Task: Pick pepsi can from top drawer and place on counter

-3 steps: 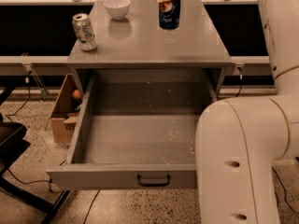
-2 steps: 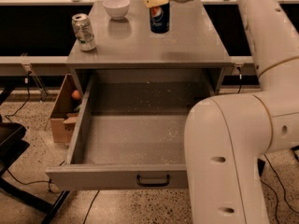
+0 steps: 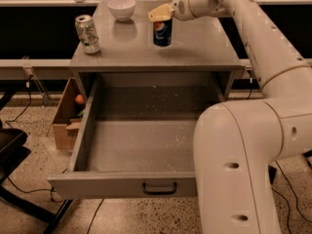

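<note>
The pepsi can [image 3: 162, 32] is held upright just above the counter [image 3: 200, 48], near its middle and toward the front. My gripper [image 3: 160, 13], with pale yellow fingers, sits right on the can's top and is shut on it. The arm reaches in from the upper right. The top drawer [image 3: 141, 140] is pulled wide open below the counter. Its speckled floor holds nothing, and its dark handle [image 3: 159, 188] is at the front.
A silver-white can [image 3: 87, 33] stands at the counter's left edge and a white bowl [image 3: 121, 8] at its back. A cardboard box [image 3: 66, 118] holding an orange ball [image 3: 79, 99] sits on the floor to the left. My white body [image 3: 239, 174] covers the drawer's right front.
My gripper has carried the pepsi can leftward and down toward the counter's middle; the can now is lower, just above the surface.
</note>
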`<state>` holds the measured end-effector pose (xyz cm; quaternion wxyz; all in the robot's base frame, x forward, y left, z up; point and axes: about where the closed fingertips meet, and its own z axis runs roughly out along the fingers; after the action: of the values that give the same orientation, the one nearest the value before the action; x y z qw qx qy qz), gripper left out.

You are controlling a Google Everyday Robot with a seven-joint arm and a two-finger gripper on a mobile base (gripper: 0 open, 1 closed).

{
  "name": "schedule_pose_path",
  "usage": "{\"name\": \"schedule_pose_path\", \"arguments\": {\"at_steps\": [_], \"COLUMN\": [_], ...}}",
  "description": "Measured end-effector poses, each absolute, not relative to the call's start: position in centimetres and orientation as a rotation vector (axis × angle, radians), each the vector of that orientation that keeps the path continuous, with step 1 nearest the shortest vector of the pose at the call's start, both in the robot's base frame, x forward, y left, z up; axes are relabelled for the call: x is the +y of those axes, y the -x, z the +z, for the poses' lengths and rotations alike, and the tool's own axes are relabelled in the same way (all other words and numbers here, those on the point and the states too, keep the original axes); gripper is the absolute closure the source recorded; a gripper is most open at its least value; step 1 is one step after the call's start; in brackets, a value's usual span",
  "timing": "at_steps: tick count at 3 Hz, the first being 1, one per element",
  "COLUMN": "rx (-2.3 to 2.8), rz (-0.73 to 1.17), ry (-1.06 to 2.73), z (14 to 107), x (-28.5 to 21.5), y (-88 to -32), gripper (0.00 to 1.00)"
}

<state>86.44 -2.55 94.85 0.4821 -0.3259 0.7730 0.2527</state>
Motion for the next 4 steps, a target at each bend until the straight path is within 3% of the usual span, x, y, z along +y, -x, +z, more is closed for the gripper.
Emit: {"name": "schedule_pose_path", "arguments": {"at_steps": [2,4], "rx": [1.878,1.878], "rz": [0.618,0.618], "ry": [0.708,0.708], "z": [91.44,91.43], "x": [-5.46,-5.46], "y": [-87.48,-87.48], "gripper": [0.98,0.52]}}
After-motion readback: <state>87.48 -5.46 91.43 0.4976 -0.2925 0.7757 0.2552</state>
